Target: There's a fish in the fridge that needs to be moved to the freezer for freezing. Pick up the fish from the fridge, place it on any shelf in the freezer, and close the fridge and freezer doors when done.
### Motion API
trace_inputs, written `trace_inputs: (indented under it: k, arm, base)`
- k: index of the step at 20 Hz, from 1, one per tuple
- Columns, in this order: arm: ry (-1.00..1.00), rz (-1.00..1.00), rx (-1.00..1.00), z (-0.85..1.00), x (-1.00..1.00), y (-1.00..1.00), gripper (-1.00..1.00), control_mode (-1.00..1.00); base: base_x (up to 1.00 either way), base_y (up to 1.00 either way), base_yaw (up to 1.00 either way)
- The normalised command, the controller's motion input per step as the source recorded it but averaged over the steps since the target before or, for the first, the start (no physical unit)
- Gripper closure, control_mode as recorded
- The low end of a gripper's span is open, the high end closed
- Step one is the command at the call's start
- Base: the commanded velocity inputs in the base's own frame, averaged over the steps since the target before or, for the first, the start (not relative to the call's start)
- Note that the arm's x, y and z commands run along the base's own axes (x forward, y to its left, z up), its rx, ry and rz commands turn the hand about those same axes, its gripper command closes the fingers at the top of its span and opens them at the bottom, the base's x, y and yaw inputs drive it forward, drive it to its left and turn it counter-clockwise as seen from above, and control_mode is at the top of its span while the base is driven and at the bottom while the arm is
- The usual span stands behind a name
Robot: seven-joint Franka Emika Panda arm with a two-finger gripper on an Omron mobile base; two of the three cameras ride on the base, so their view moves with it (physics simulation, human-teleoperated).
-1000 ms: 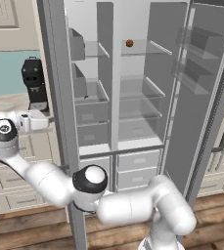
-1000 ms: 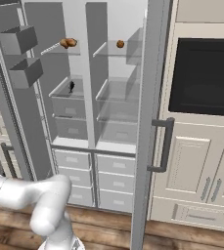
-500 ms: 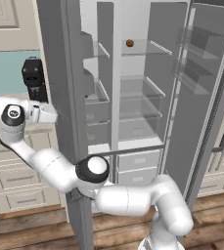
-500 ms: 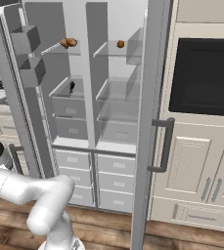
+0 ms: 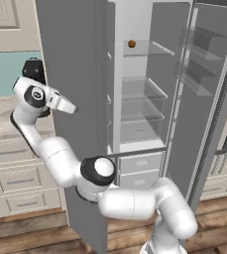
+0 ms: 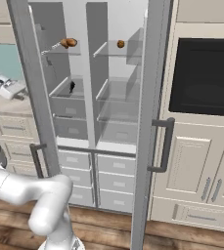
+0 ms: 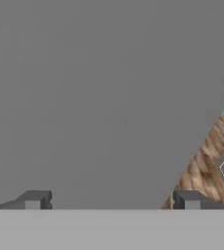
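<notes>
The freezer door point(image 5: 73, 99) is covering the freezer's shelves in the left base view, and its top is running off the frame at 12 o'clock. In the right base view a small dark thing point(image 6: 72, 87) is sitting on a freezer shelf, too small to identify. In the hand view the fingertips point(image 7: 33, 199) are barely poking up, their lower parts cut off at 6 o'clock.

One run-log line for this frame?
phase: closing freezer door | pincer: open, facing door's outer face | fridge door: open | fish: on freezer shelf
</notes>
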Motion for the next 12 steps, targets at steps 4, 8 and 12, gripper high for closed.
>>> trace_inputs:
  k: [4,8,12]
  arm:
    - [-0.09,0.54,0.12,0.00,-0.18,-0.82,-1.00,-1.00]
    - [0.00,0.39,0.04,0.00,0.11,-0.58,-1.00,-1.00]
    - [0.01,0.36,0.01,0.00,0.51,-0.43,-1.00,-1.00]
  base:
    - [0.00,0.00,0.00]
    - [0.00,0.00,0.00]
    - [0.00,0.00,0.00]
